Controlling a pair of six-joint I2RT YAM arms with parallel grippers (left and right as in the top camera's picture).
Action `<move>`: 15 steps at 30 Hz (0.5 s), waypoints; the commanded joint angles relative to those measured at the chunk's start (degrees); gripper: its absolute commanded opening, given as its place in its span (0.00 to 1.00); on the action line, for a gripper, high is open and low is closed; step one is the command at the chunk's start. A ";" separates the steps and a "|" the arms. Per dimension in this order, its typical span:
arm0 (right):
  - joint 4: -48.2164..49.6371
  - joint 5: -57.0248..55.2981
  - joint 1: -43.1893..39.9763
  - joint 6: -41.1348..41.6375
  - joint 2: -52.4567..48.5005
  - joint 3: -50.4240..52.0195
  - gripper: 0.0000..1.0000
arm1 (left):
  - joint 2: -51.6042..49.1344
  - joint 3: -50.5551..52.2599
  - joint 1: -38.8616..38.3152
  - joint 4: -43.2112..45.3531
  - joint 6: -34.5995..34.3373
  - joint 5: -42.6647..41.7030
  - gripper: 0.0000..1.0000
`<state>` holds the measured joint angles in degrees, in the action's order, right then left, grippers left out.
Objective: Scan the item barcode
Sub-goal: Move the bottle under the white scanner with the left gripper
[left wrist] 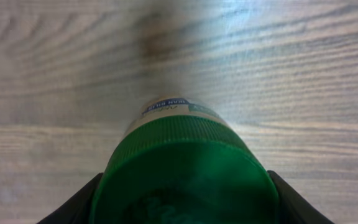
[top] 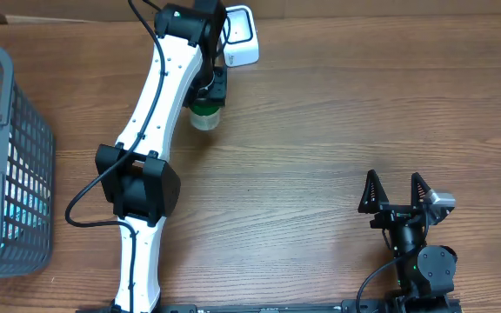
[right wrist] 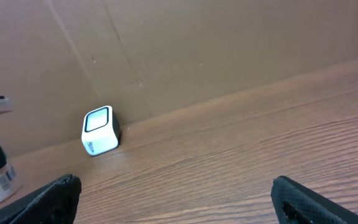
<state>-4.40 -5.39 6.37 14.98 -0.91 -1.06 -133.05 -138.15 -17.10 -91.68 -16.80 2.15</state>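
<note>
Green-capped bottle (left wrist: 185,174) fills left wrist view; only overhead shows the basket (top: 7,165).

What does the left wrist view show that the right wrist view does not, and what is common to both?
Only the left wrist view: the green cap of the bottle, close, with the left end effector clamped on both sides. Only the right wrist view: the white scanner by the cardboard wall and the open right end effector. Both: the bottle and the wooden table.
</note>
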 commanded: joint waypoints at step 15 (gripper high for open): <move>0.26 -0.57 -0.07 -0.24 0.20 0.57 1.00 | 1.55 9.09 -1.90 -2.27 -3.76 -1.16 0.04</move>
<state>-4.43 -5.37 6.37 14.98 -0.91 -1.06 -132.97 -134.28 -17.93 -95.55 -19.97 0.91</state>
